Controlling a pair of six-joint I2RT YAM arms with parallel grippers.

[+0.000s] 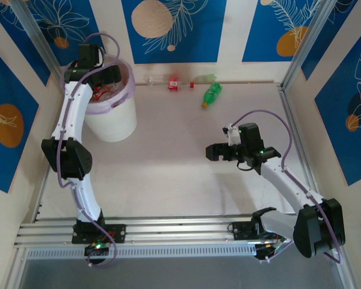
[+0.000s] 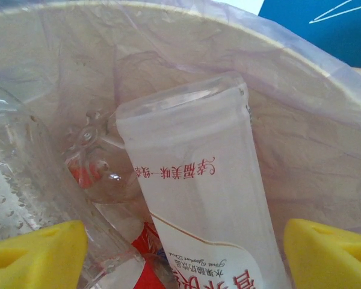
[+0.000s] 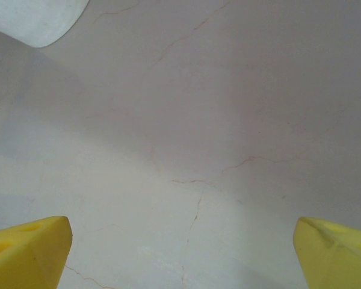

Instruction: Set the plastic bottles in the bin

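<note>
**Inspector:** Left gripper [image 2: 180, 259] first.

**Assessor:** Its yellow pads [image 2: 36, 253] stand apart and touch nothing. Between them a clear bottle [image 2: 192, 198], with a white label and red lettering, lies loose on other clear bottles [image 2: 24, 180]. All are inside the pink-lined bin [image 1: 114, 123], far left.

**Inspector:** Step?

**Assessor:** Depositing, I judge. The next move calls for lifting clear of the rim.

**Inspector:** Right gripper [image 1: 219, 150]?

**Assessor:** Fingers spread wide over the bare table [image 3: 198, 120], right of centre.

**Inspector:** Outstanding?

**Assessor:** A green bottle [image 1: 212, 93], a red-labelled bottle [image 1: 168, 82] and a pale bottle [image 1: 204, 78] lie by the far wall.
</note>
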